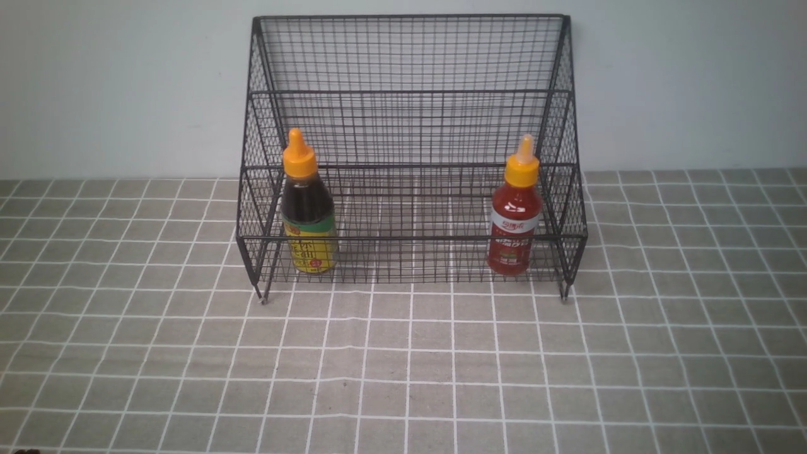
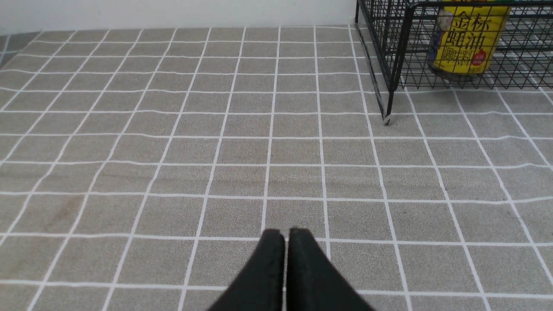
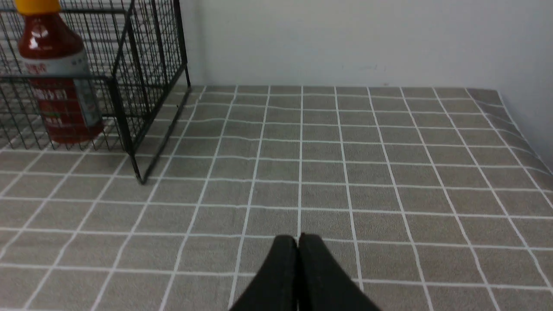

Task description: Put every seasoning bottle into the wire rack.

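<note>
A: Left gripper (image 2: 285, 235) is recorded with its two black fingers pressed together, tip to tip. Nothing is held and nothing is touched; only the grey checked tablecloth (image 2: 216, 151) is seen under and ahead of it.

B: Surroundings of that gripper?

A: The wire rack (image 2: 395, 65) is noted well ahead of the tips and off to one side, its near corner post and short foot resting on the cloth. The dark brown bottle (image 2: 468, 41) is seen behind the mesh, standing on the rack's lowest tier; only its yellow label shows in the left wrist view. Bare cloth lies between the tips and the rack.

B: Right gripper?

A: Right gripper (image 3: 298, 242) is likewise recorded closed, fingers together, empty, clear of everything but the cloth beneath. The rack's other corner is noted well ahead and to the side, with the red bottle (image 3: 60, 86) upright inside it, behind the low front rail.

B: Front view?

A: Neither gripper is visible there. The rack (image 1: 410, 57) is seen against the pale wall (image 1: 693, 82), with the dark brown bottle (image 1: 307, 211) upright at the left end of the front tier and the red bottle (image 1: 515, 214) upright at the right end, well apart.
</note>
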